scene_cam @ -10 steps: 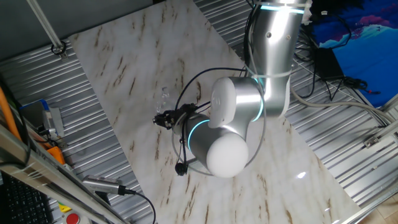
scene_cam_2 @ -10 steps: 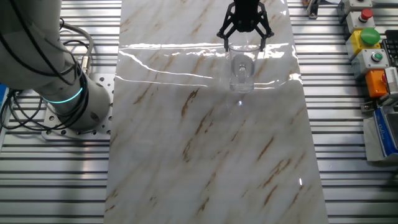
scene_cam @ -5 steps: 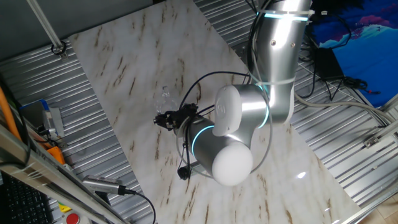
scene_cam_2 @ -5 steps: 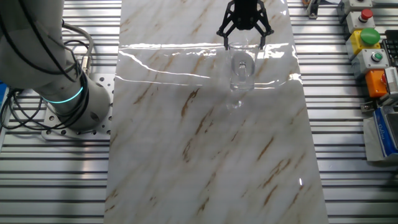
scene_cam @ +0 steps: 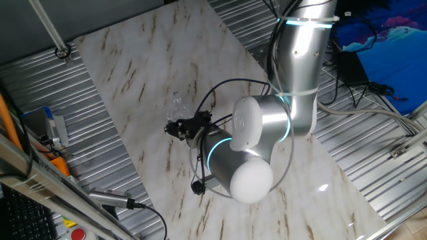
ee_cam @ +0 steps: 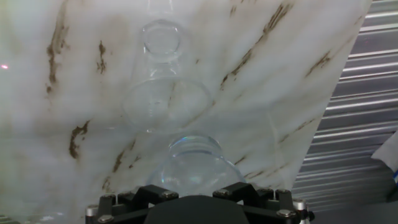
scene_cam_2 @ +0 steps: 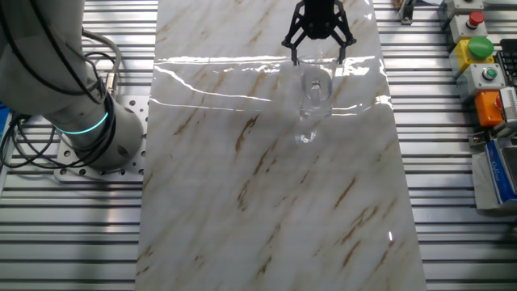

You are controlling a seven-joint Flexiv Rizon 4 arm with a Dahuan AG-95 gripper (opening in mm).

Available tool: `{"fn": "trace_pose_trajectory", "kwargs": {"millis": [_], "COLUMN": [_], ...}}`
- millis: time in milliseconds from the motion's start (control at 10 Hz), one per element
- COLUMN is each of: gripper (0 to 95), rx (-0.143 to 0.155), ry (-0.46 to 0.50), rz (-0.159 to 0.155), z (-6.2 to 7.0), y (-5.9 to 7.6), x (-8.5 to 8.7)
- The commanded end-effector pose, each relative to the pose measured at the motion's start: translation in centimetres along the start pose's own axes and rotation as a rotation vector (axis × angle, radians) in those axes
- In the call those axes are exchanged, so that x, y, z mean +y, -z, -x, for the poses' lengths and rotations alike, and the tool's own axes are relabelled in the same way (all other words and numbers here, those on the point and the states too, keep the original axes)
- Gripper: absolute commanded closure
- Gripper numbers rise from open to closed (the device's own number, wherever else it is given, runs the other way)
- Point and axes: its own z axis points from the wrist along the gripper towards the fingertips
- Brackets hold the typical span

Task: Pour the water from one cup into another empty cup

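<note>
Hand view: the black claw [ee_cam: 198, 202] grips the wide round glass tumbler [ee_cam: 196, 168] tilted beside the narrow clear cup [ee_cam: 163, 81] on the veined marble surface [ee_cam: 74, 74].

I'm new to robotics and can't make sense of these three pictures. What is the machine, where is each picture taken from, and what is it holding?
The silver machine is a robot arm with a black two-finger gripper at its end. Two pictures come from fixed cameras that look at the marble table from different sides. The third comes from a camera on the hand, looking along the fingers.

There are two clear glass cups, both hard to see. A wide tumbler sits right at the gripper, which seems to be gripping it. Just beyond it is a narrower cup on the table. The tumbler is meant to hold a little water, but I cannot make any out. Around the table are metal slats, cables and a box of buttons.
</note>
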Motion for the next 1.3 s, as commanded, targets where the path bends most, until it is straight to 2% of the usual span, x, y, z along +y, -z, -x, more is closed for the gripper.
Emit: {"fn": "trace_pose_trajectory", "kwargs": {"millis": [100, 400, 500, 600, 1100, 1300], "gripper": [95.0, 95.0, 95.0, 95.0, 95.0, 95.0], "rx": [0.005, 0.029, 0.053, 0.059, 0.065, 0.075], "ry": [-0.004, -0.019, -0.036, -0.037, -0.011, 0.000], "rz": [-0.002, -0.005, -0.009, -0.011, -0.038, -0.062], "z": [-0.12, -0.14, -0.15, -0.16, -0.16, -0.17], "y": [-0.05, -0.05, -0.04, -0.03, -0.02, -0.02], "x": [-0.10, -0.14, -0.14, -0.14, -0.14, -0.13]}}
